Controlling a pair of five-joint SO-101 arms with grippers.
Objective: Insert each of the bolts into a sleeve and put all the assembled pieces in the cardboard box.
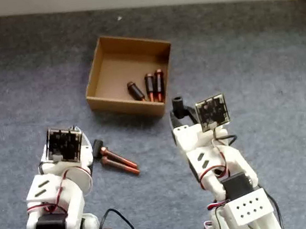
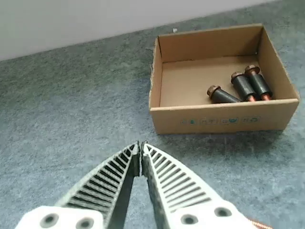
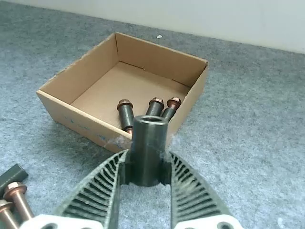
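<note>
Right pincer [image 3: 145,160] gripping sleeve [image 3: 148,145], cardboard box [image 3: 71,114] beyond, bolts [image 1: 119,161] on carpet [image 1: 258,69]

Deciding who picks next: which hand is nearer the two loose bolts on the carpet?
Left. The left hand, shut, sits just beside the loose bolts; the right hand, holding a sleeve, is farther off, by a near corner of the cardboard box.

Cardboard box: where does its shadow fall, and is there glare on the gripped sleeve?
High view: a soft shadow lies on the carpet along the near wall of the cardboard box. Left wrist view: the same band under its front wall. Right wrist view: the sleeve in the right gripper has a dull sheen, no glare.
</note>
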